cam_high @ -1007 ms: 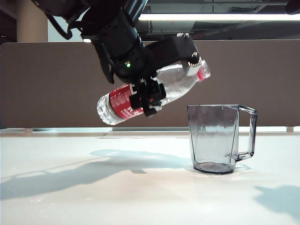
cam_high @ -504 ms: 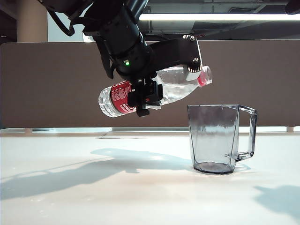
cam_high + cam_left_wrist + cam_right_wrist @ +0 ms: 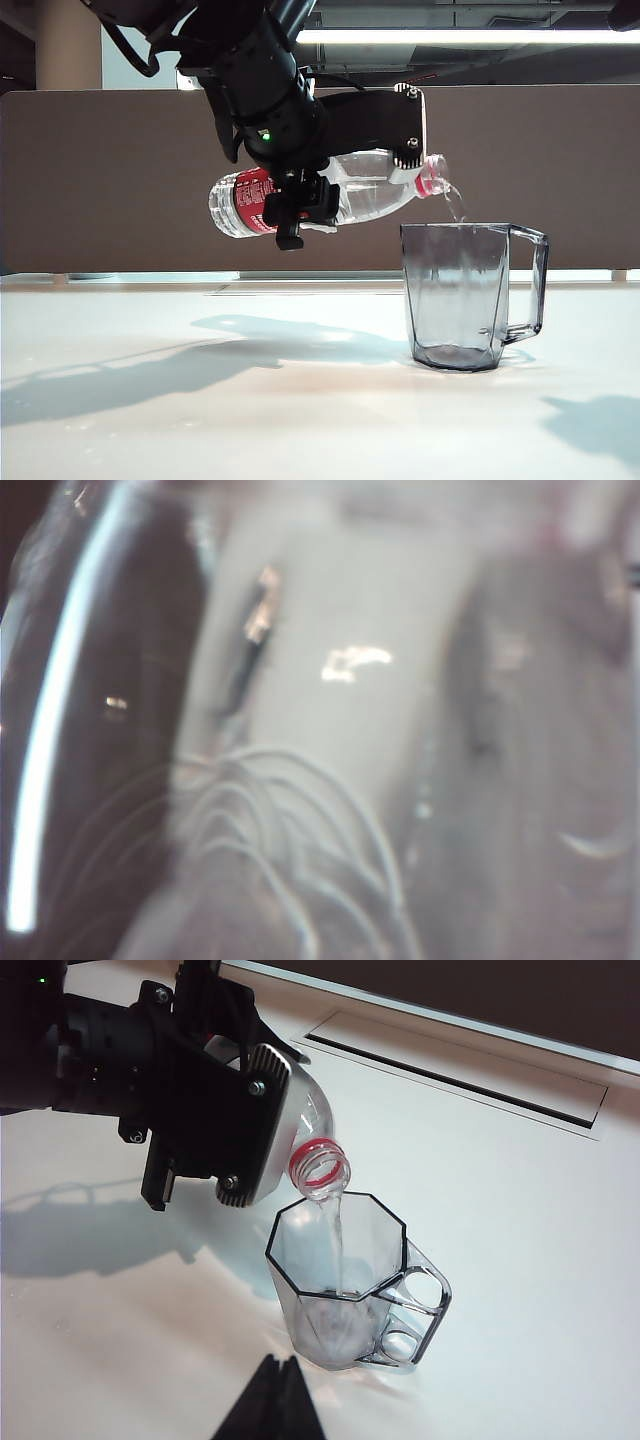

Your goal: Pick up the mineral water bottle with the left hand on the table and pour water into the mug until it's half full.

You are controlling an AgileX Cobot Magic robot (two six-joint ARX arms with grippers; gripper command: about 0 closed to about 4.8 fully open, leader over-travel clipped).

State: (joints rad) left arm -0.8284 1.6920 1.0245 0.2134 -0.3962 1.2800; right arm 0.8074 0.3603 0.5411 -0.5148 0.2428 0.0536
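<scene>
My left gripper (image 3: 395, 165) hangs above the white table (image 3: 200, 400), shut on the mineral water bottle (image 3: 365, 190) around its middle. The bottle lies tipped with its red-ringed open mouth (image 3: 318, 1165) still slightly up, just over the rim of the mug (image 3: 460, 295). A thin stream of water (image 3: 338, 1240) runs from the mouth into the grey faceted mug (image 3: 340, 1280), whose handle faces away from the arm. The left wrist view is a blur filled by the clear bottle (image 3: 330, 730). My right gripper (image 3: 275, 1365) hovers shut and empty, short of the mug.
A brown partition (image 3: 560, 170) runs along the back of the table. A long recessed slot (image 3: 450, 1070) lies in the tabletop beyond the mug. Shadows of both arms fall on the table left and right of the mug.
The left wrist has rolled, bringing the bottle from neck-up to nearly level, and the mouth has dropped to the mug's rim. Water now flows out. The mug has not moved.
</scene>
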